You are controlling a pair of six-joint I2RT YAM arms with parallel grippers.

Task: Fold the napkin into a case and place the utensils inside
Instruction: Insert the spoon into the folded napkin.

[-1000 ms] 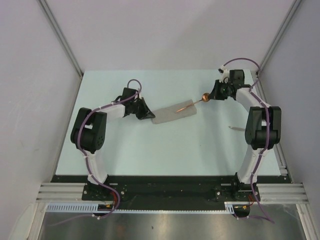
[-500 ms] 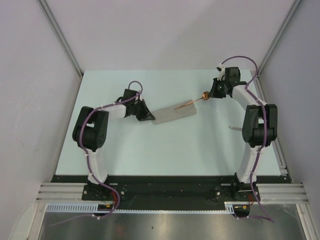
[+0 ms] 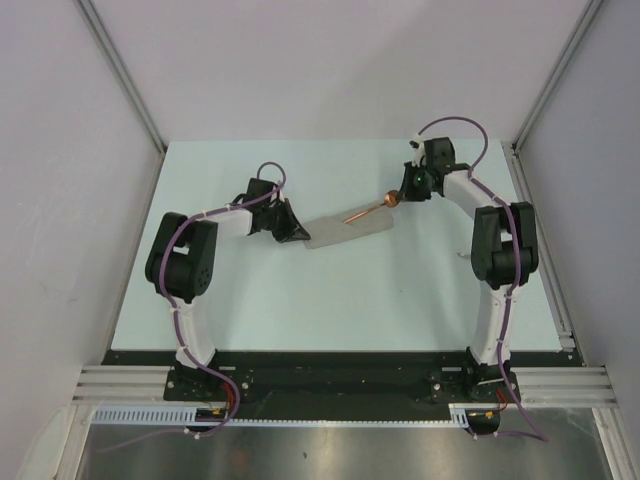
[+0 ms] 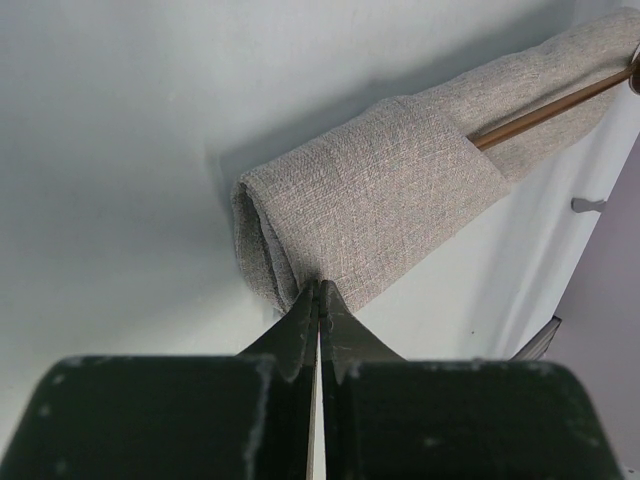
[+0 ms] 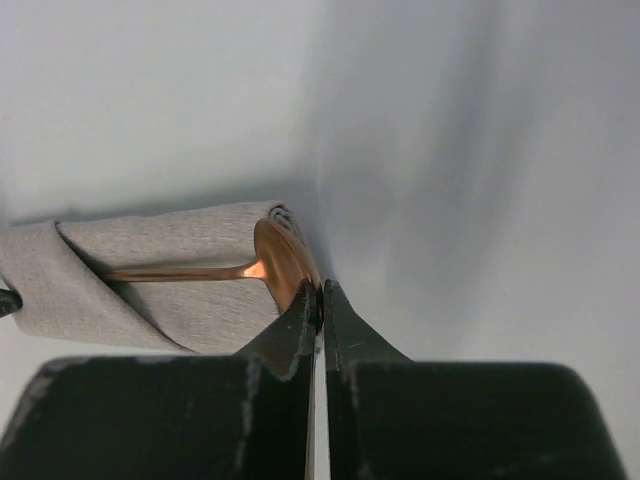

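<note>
Left gripper (image 4: 318,300) pinches the case (image 4: 390,190) at its left end, right gripper (image 5: 320,300) clamps the spoon (image 5: 275,262) bowl. Push crooked and the handle probably snags, bunching the pocket.

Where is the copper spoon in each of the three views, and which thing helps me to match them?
Top view: the spoon is right of centre, handle in the cloth case.
Left wrist: the spoon is top right, only its handle shows.
Right wrist: the spoon is left of centre, bowl nearest.
Shared landmark: the cloth case.
</note>
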